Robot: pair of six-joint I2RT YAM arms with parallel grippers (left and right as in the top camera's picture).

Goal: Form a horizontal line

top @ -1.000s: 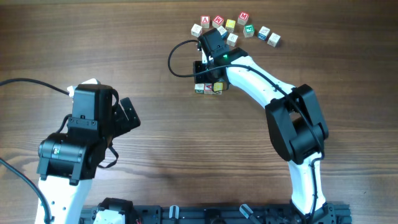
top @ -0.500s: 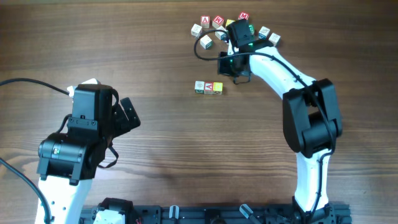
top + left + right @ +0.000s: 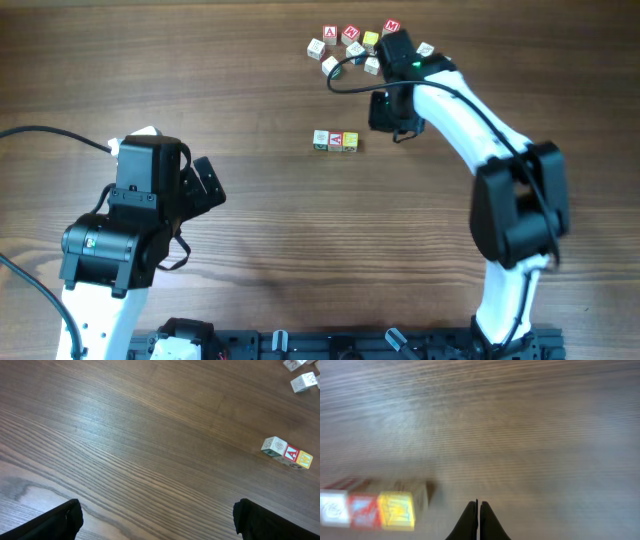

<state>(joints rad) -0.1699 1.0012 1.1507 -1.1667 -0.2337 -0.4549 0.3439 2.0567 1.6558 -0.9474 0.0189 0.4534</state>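
Note:
Three tiny letter cubes lie side by side in a row on the wooden table: the pale cube with green marks [image 3: 321,140], the red cube with a white letter [image 3: 336,141] and the yellow cube [image 3: 350,142]. They show in the left wrist view [image 3: 274,446] [image 3: 290,453] [image 3: 304,459] and blurred in the right wrist view [image 3: 333,508] [image 3: 365,510] [image 3: 396,509]. My right gripper [image 3: 392,122] [image 3: 478,515] is shut and empty, to the right of the row and apart from it. My left gripper [image 3: 205,183] [image 3: 160,520] is open and empty, far to the left.
Several loose letter cubes [image 3: 355,45] lie scattered at the back of the table, beside the right arm. The right arm's black cable [image 3: 345,75] loops over the table near them.
My right gripper has moved away from the row of three cubes, to the right. The row stays where it was. The left arm has not moved.

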